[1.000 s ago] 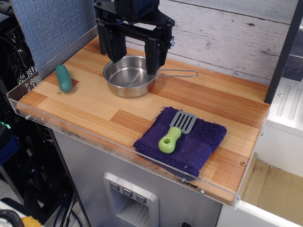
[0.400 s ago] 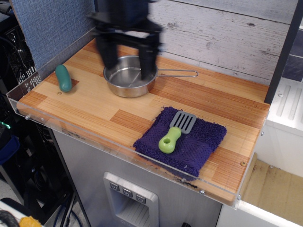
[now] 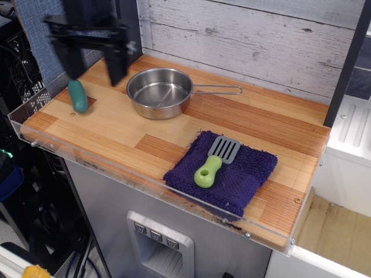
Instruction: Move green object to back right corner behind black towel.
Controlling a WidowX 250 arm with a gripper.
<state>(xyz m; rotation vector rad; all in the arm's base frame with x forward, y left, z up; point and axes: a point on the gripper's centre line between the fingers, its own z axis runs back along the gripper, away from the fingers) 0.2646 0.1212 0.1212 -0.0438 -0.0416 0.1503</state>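
Gripper (image 3: 93,70) spread wide and blurred above the far left of the counter, green object (image 3: 77,95) lying just below it near the left edge, black towel (image 3: 232,176) near right, well apart.

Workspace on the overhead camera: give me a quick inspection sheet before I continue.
Surface: wooden countertop with a clear acrylic edge guard.
Job's things: teal-green pickle-shaped object lying at the left end; dark purple-navy terry towel near the front right.
Clutter: steel pan with wire handle pointing right; lime-handled spatula with grey slotted head lying on the towel.
Grippers: black gripper blurred, jaws apart, above the green object, holding nothing.
Cables: dark cables at lower left, off the counter.
Surroundings: whitewashed plank wall behind, blue panel at left.
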